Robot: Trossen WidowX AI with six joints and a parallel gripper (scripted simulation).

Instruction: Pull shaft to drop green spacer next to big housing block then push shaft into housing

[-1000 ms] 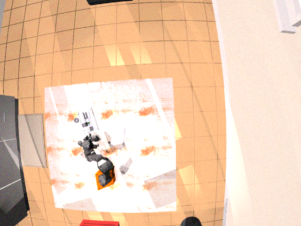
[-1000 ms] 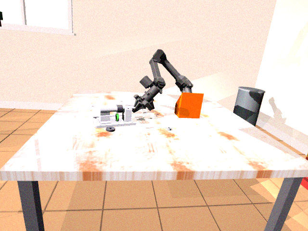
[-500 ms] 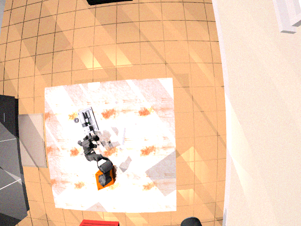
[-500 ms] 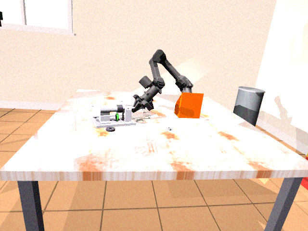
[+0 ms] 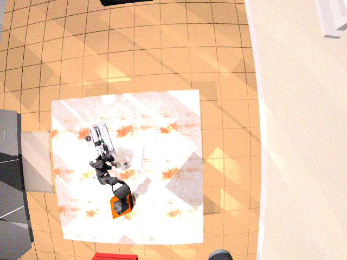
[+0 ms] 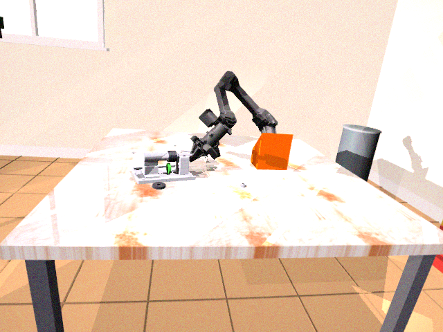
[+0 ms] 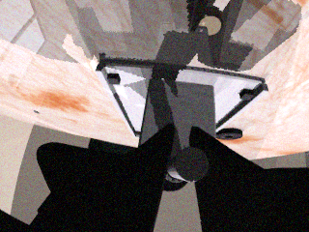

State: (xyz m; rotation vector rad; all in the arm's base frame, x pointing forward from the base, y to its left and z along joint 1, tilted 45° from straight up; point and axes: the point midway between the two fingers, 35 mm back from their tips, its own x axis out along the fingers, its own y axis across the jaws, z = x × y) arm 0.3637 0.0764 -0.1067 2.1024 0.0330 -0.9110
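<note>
My gripper [image 6: 192, 157] [image 7: 181, 130] is shut on the shaft's near end [image 7: 194, 164], just outside the upright support block [image 6: 183, 164] [image 7: 199, 106]. The big housing block [image 6: 150, 167] stands at the other end of the light base plate [image 6: 163, 178] [image 5: 109, 137]. A dark ring-shaped part [image 6: 172, 155] sits high, close to the support block. The green spacer [image 6: 169, 168] [image 5: 102, 141] is upright and low over the base plate, between the two blocks and below the dark part. Whether it touches the plate is unclear. The shaft inside the housing is hidden.
A loose dark ring [image 5: 88, 138] [image 6: 158, 185] [image 7: 229, 133] lies beside the base plate. A small light nut-like part [image 6: 243, 185] lies on the table. The arm's orange base box [image 6: 273, 151] [image 5: 127, 205] stands behind the gripper. A thin pale bar [image 5: 142, 158] lies to one side.
</note>
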